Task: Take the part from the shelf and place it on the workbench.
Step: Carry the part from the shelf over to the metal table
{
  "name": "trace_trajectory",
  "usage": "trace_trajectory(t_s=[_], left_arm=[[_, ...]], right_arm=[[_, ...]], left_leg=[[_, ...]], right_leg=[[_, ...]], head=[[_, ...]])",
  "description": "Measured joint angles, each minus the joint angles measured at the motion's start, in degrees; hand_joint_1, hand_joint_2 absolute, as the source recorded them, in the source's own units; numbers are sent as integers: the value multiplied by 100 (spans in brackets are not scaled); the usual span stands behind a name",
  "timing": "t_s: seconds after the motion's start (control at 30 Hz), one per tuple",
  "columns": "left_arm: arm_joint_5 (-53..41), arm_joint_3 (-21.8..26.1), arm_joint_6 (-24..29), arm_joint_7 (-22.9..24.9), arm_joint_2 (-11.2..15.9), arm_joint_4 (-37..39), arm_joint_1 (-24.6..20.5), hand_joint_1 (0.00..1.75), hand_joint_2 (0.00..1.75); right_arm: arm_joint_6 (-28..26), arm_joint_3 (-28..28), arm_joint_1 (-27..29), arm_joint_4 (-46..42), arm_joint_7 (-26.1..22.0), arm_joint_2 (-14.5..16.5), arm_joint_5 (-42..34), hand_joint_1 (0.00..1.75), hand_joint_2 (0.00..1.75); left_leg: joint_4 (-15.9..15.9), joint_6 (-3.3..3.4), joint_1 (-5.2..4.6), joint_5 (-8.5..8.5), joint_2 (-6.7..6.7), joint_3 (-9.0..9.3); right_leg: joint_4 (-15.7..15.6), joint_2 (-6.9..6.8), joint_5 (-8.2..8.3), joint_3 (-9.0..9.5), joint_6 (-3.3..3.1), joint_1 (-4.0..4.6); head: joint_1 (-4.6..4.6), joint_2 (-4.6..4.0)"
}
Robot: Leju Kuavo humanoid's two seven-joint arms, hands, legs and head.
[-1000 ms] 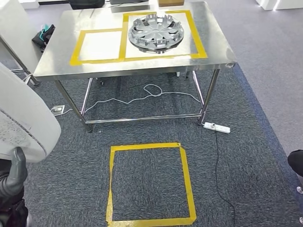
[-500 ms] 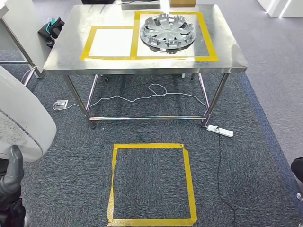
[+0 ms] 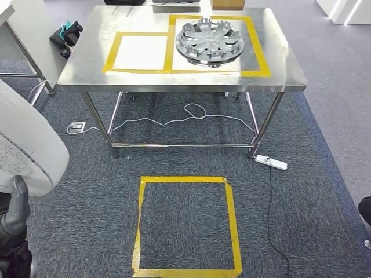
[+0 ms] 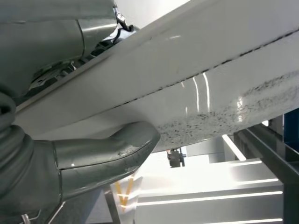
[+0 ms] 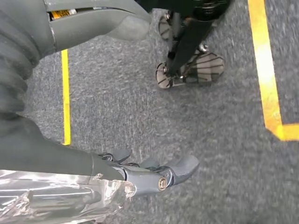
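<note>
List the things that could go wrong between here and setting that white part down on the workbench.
1. The large white part, held by the left hand, juts wide and may catch the workbench edge on approach.
2. The cable and power strip on the carpet could snag a foot.
3. The wheel cover fills one taped box; only the smaller taped box is free.

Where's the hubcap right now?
Head view: the hubcap lies on the workbench, in the right-hand yellow tape frame, next to the smaller taped square.
</note>
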Motion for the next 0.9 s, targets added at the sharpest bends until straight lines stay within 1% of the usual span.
trace_trajectory(t_s=[0.03, 0.07, 0.1, 0.13, 0.17, 0.2, 0.23, 0.27, 0.3, 0.33, 0.4, 0.43, 0.47, 0.53, 0.57, 0.6, 0.63, 0.67, 0.7, 0.73, 0.77, 0.8, 0.83, 0.9], left_arm=[[-2, 1, 2, 8, -1, 0, 3, 175, 175], [-2, 2, 3, 13, -1, 1, 9, 175, 175], [-3, 2, 4, 16, -1, 1, 12, 175, 175], [-3, 2, 5, 20, -1, 2, 17, 175, 175], [-3, 2, 5, 22, -1, 2, 19, 175, 175], [-3, 3, 7, 24, -1, 2, 19, 175, 175], [-3, 7, 9, 27, 1, 2, 18, 175, 175], [-4, 11, 11, 30, 2, 2, 16, 175, 175], [-4, 16, 14, 33, 1, 2, 17, 175, 175], [-5, 21, 16, 36, -1, 2, 18, 175, 175], [-5, 26, 19, 36, -2, 2, 19, 175, 175], [-5, 28, 20, 36, 1, 2, 16, 175, 175], [-5, 30, 24, 36, 2, 2, 15, 175, 175], [-4, 31, 33, 36, 2, 2, 20, 175, 175], [-4, 31, 42, 37, 2, 2, 24, 175, 175], [-3, 31, 49, 40, 2, 2, 27, 175, 175], [-3, 31, 54, 44, 2, 2, 28, 175, 175], [-3, 31, 62, 48, 2, 2, 28, 175, 175], [-3, 32, 67, 50, 2, 2, 27, 175, 175], [-3, 32, 72, 51, 2, 1, 25, 175, 175], [-4, 33, 77, 52, 2, 1, 22, 175, 175], [-5, 33, 81, 53, 1, 0, 21, 175, 175], [-5, 33, 84, 54, 1, 0, 21, 175, 175], [-5, 33, 90, 55, -1, -1, 27, 175, 175]], right_arm=[[6, -5, 4, 0, 3, 1, 12, 0, 175], [8, -14, 10, 0, 4, 1, 20, 0, 175], [9, -25, 15, 0, 5, 1, 27, 0, 175], [7, -38, 16, 0, 5, 0, 33, 0, 175], [6, -49, 16, 0, 5, -1, 38, 0, 175], [6, -54, 12, 1, 5, 3, 43, 0, 175], [7, -57, 7, 2, 5, 7, 47, 0, 175], [8, -58, 4, 3, 5, 11, 49, 0, 175], [10, -61, 4, 4, 5, 16, 51, 0, 175], [10, -66, 6, 4, 5, 17, 51, 0, 175], [10, -75, 11, 4, 5, 17, 50, 0, 175], [8, -81, 9, 3, 4, 17, 50, 0, 175], [6, -86, 7, 3, 4, 17, 51, 0, 175], [3, -97, 5, 2, 3, 17, 55, 0, 175], [6, -102, 8, 2, 4, 17, 60, 0, 175], [9, -106, 11, 2, 6, 17, 64, 0, 175], [12, -109, 13, 2, 7, 17, 69, 0, 175], [15, -114, 13, 2, 7, 18, 76, 0, 175], [16, -120, 13, 3, 6, 19, 80, 0, 175], [18, -126, 11, 3, 5, 19, 86, 0, 175], [19, -131, 8, 3, 4, 19, 93, 0, 175], [19, -137, 7, 3, 4, 19, 101, 0, 175], [20, -140, 5, 2, 4, 18, 112, 0, 175], [21, -150, 4, 2, 5, 17, 135, 0, 175]], left_leg=[[-25, 14, 20, 3, 1, 28], [-24, 6, 23, -5, -3, 36], [-22, -10, 30, -18, -10, 50], [-18, -35, 43, -35, -17, 73], [-11, -70, 60, -59, -24, 103], [5, -114, 66, -88, -29, 125], [26, -158, 67, -117, -34, 136], [42, -200, 62, -133, -38, 138], [49, -236, 57, -140, -43, 133], [48, -266, 63, -141, -48, 131], [105, -322, 81, -189, -38, 117], [268, -347, 86, -279, -29, 44], [558, -366, 87, -417, -19, -102], [1343, -382, 85, -716, -14, -543], [1634, -378, 84, -775, -14, -731], [1734, -363, 79, -717, -14, -829], [1615, -335, 69, -549, -14, -816], [1307, -294, 53, -303, -14, -705], [920, -245, 29, -68, -4, -548], [551, -202, 6, 66, 7, -386], [300, -175, -14, 119, 17, -274], [163, -155, -27, 96, 21, -217], [107, -140, -30, 46, 14, -189], [74, -93, -8, 18, -9, -128]], right_leg=[[466, 1, -187, -249, 15, 0], [717, 0, -229, -402, 20, -4], [750, 0, -154, -452, 25, -8], [544, 0, 26, -380, 31, -16], [170, 0, 258, -212, 42, -27], [-223, 10, 416, -23, 51, -33], [-524, 27, 515, 134, 31, -39], [-690, 42, 540, 226, -2, -38], [-727, 57, 506, 249, -52, -26], [-719, 61, 503, 247, -116, -17], [-713, 57, 488, 253, -208, -12], [-718, 54, 480, 268, -248, -17], [-722, 51, 467, 286, -282, -18], [-722, 44, 429, 313, -329, 0], [-722, 41, 409, 333, -344, 12], [-722, 40, 386, 360, -351, 23], [-722, 41, 360, 397, -353, 33], [-722, 43, 330, 442, -349, 39], [-725, 45, 298, 464, -338, 42], [-722, 50, 259, 495, -316, 53], [-731, 51, 229, 500, -289, 60], [-726, 50, 222, 522, -253, 67], [-727, 45, 222, 564, -215, 75], [-685, 29, 191, 597, -149, 72]], head=[[16, 0], [15, 0], [17, 0], [16, 0], [16, 0], [24, 0], [31, 0], [27, 0], [23, 0], [13, 0], [-3, 0], [-9, 0], [-15, 0], [-20, 0], [-19, 0], [-19, 0], [-19, 0], [-20, 0], [-19, 0], [-19, 0], [-15, 0], [-10, 0], [-3, 0], [16, 1]])
